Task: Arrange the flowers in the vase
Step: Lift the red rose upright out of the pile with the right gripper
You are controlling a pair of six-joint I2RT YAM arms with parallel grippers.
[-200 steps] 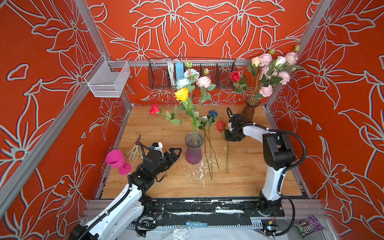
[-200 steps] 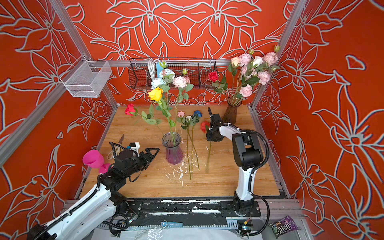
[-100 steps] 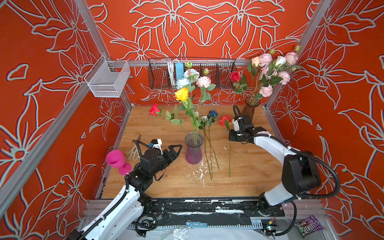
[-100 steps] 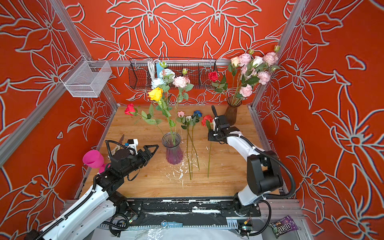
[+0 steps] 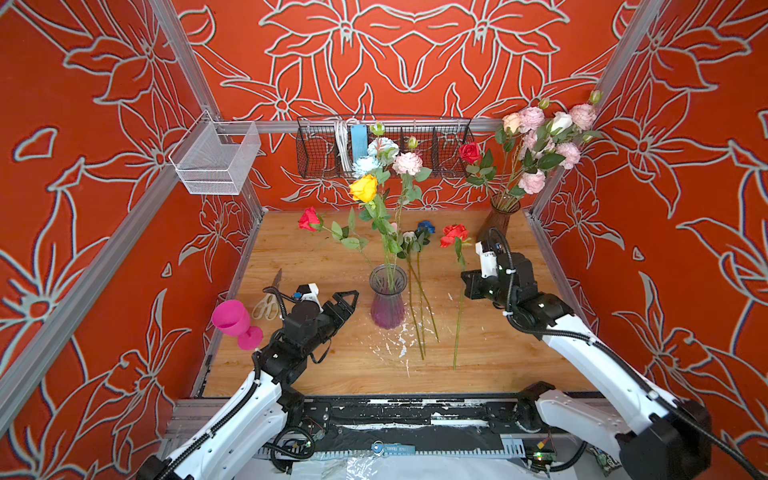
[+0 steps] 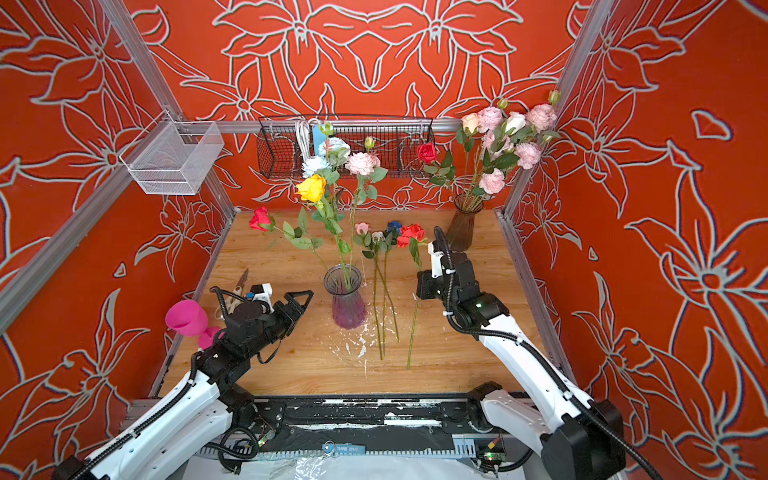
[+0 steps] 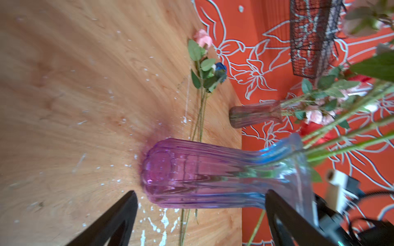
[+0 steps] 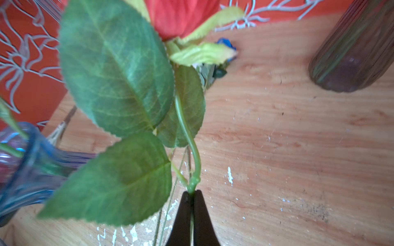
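Top views, left gripper (image 5: 350, 305): jaws spread wide, nothing held.
Top views, purple vase (image 5: 387, 307): upright just ahead of the left fingertips, no contact seen. It holds a yellow rose (image 5: 364, 188) with pale-blue, pink and red blooms on long stems.
Top views, right gripper (image 6: 418, 284): clamped on the stem of a red rose (image 6: 411, 240). The bloom is beyond the jaws and the stem runs on below them.
Top views, brown vase (image 5: 496, 216): just beyond the right gripper. It holds pink peonies, a white bloom and a red rose.
Top views, loose stems (image 5: 417, 291): lying between the purple vase and the right gripper.
Left wrist, purple vase (image 7: 202, 172): ahead of the parted fingers (image 7: 128, 208); green stems leave its mouth.
Right wrist, right gripper (image 8: 193, 194): shut tight on the green stem; leaves and red bloom straight ahead, with the two vases flanking the gripper.
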